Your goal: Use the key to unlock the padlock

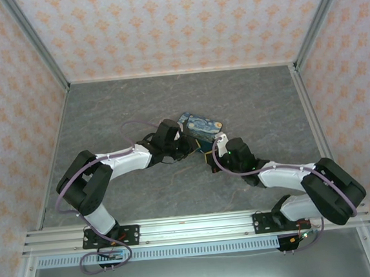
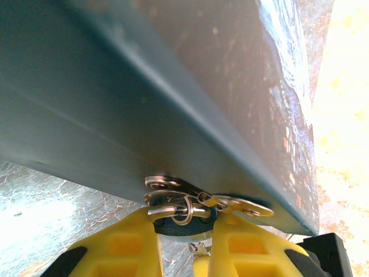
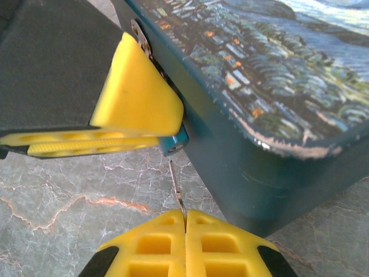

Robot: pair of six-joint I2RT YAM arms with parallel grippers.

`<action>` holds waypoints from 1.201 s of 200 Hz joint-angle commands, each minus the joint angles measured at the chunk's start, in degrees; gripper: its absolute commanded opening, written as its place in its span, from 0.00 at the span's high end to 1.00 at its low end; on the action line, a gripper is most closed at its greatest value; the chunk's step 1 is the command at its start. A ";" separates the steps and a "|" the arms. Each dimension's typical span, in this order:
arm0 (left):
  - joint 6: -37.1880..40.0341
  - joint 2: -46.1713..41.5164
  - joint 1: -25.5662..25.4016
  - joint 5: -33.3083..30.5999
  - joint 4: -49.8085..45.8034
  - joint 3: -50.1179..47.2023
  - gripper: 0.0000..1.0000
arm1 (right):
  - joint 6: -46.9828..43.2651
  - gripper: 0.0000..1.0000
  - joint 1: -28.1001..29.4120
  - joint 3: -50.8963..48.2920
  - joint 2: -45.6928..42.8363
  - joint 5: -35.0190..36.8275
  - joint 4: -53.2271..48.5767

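Tin in the way: the painted tin (image 3: 277, 86) sits on the marbled grey table (image 3: 69, 190). Its teal side wall is right against the lock and crowds both my tools.
Left gripper (image 2: 184, 234): my two yellow fingers are drawn in tight around the padlock (image 2: 173, 226), a small dark teal body hanging at the tin's hasp (image 2: 173, 187).
Right gripper (image 3: 185, 231): my fingers are pressed together, pinching the thin metal key (image 3: 177, 193). Its tip points up at the lock's lower end, just beneath it; I cannot tell whether they touch.
Left wrist view: stacked metal hasp plates and a small ring against the tin's wall.
Right wrist view: the tin's painted lid, the key, and one finger of my other tool over the lock.
Top view: both arms meeting at the tin's near edge, mid-table.
Count: two grippers, one tin, one padlock, one key.
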 commanded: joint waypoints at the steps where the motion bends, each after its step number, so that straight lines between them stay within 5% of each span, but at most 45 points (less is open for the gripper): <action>1: -0.75 -2.01 -0.51 -0.33 -0.27 1.97 0.82 | 0.53 1.00 0.35 1.90 0.52 1.62 1.40; 240: -0.46 -1.85 -1.12 -0.26 -0.88 2.08 0.82 | -0.44 1.00 0.37 2.78 1.74 1.40 4.01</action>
